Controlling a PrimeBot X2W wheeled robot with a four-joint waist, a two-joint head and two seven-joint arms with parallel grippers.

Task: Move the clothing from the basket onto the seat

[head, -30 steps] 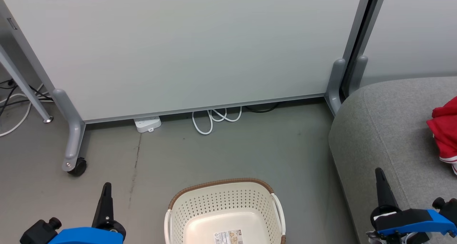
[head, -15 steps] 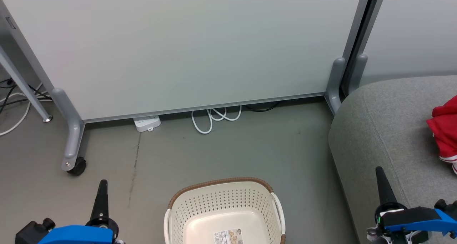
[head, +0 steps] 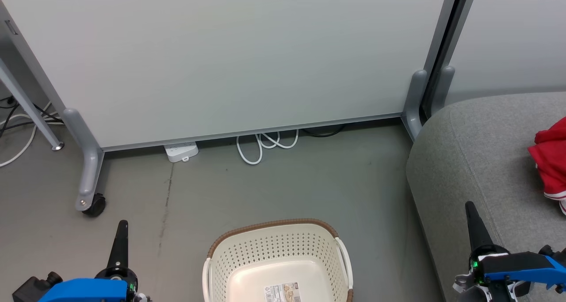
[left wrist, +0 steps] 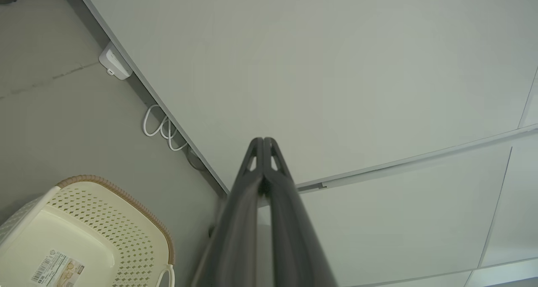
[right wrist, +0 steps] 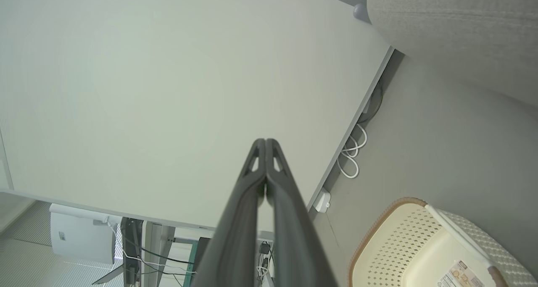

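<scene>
You held your left gripper [head: 121, 231] and right gripper [head: 471, 215] pinched closed on nothing, parked either side of the basket [head: 269, 226], apparently because nothing was left to lift: its visible floor was bare. The clothing [head: 550, 160] lay on the seat [head: 477, 160], partly out of frame.

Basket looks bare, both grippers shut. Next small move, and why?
Probably turn the head slightly right to check the seat: the basket holds only its label, left gripper and right gripper are shut and empty, and the red clothing on it is cut off at the frame edge.
</scene>
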